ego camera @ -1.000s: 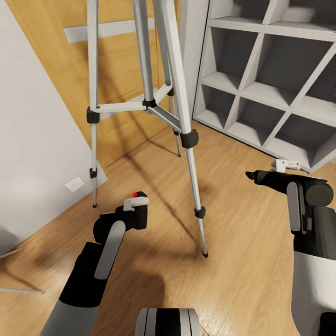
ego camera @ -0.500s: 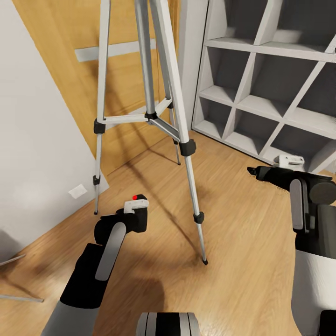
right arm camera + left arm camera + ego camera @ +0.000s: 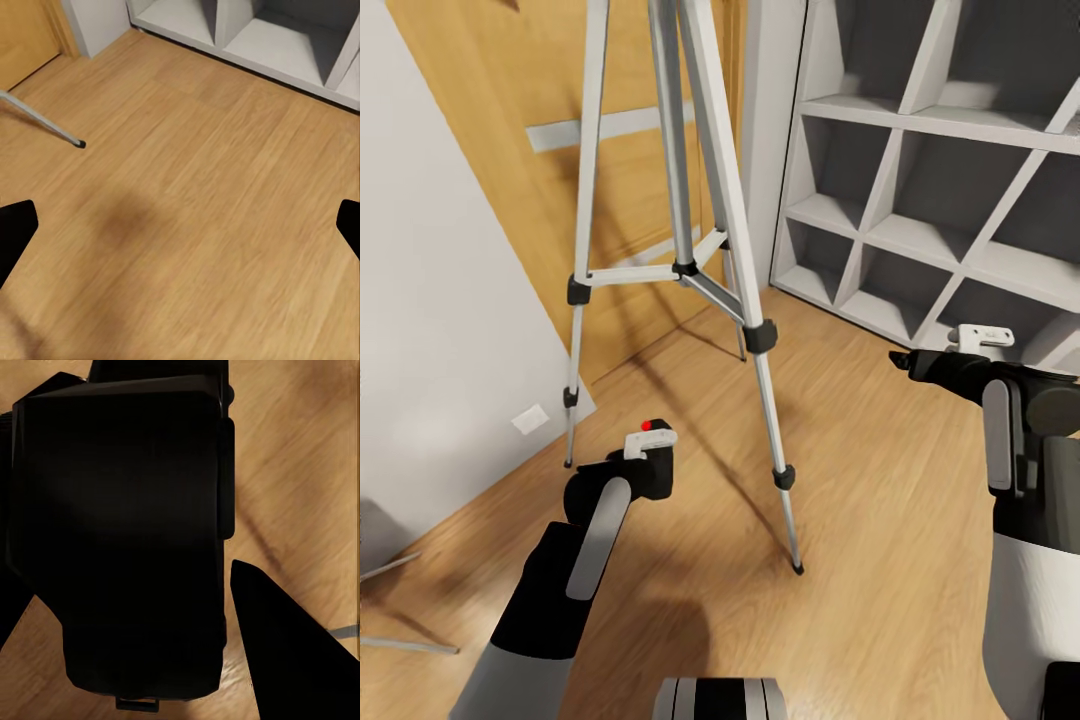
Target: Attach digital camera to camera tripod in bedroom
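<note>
The digital camera [image 3: 652,462] is a small black body with a red dot on its upper face; in the head view it sits at the tip of the left arm, low and left of centre above the wood floor [image 3: 860,520]. In the left wrist view the digital camera [image 3: 120,532] appears as a large dark block between the black fingers [image 3: 292,660], so the left gripper [image 3: 645,455] is closed on it and carries it clear of the floor. Just ahead of it stands the camera tripod [image 3: 690,270], its silver legs with black joints splayed on the floor and joined by a brace partway up; its nearest foot lands right of the camera, and its head is cut off by the frame's top. Behind the tripod is a wooden door [image 3: 630,180], with a white wall [image 3: 440,330] to the left and a grey shelf unit [image 3: 940,180] to the right. The right gripper [image 3: 905,362] hovers over bare floor near the shelf; in the right wrist view its fingertips [image 3: 15,229] stand wide apart, holding nothing.
</note>
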{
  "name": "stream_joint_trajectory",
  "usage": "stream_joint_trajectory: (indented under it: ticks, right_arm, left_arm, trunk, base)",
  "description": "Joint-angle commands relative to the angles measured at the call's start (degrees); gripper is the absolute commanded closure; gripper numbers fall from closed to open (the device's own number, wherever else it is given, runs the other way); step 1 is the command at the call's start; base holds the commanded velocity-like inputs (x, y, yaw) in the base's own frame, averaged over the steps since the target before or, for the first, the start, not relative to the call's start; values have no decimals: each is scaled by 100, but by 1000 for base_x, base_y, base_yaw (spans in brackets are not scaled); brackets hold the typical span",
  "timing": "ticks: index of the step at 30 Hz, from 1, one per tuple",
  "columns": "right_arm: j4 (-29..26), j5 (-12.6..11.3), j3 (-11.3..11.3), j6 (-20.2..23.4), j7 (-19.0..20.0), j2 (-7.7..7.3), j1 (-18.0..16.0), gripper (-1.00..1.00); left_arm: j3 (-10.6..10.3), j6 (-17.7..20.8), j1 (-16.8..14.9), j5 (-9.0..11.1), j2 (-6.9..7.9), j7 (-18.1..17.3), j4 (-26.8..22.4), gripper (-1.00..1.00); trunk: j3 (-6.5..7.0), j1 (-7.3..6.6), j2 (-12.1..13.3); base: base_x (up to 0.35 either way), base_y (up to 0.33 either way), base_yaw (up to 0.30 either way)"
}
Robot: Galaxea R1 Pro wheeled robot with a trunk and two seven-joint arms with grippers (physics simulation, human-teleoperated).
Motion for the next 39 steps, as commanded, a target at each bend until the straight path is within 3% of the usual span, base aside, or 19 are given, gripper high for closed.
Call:
stream_joint_trajectory:
  ticks: [1,22,29,39]
  right_arm:
    - [0,-25,-3,26,5,3,-4,-100]
    - [32,-25,31,26,37,34,-36,-100]
    - [52,-25,25,26,45,28,-32,-100]
    - [55,-27,25,26,47,26,-32,-100]
  left_arm:
    - [-2,5,-3,45,0,50,-3,100]
    - [5,-69,-3,42,9,52,121,100]
    - [6,-265,-3,63,9,47,566,100]
    - [4,-373,-3,69,9,45,705,100]
  trunk:
    - [14,-23,40]
    - [391,-485,882]
    - [517,-638,1163]
    - [696,-858,1564]
  base:
    - [0,0,0]
    - [0,0,0]
    - [0,0,0]
    - [0,0,0]
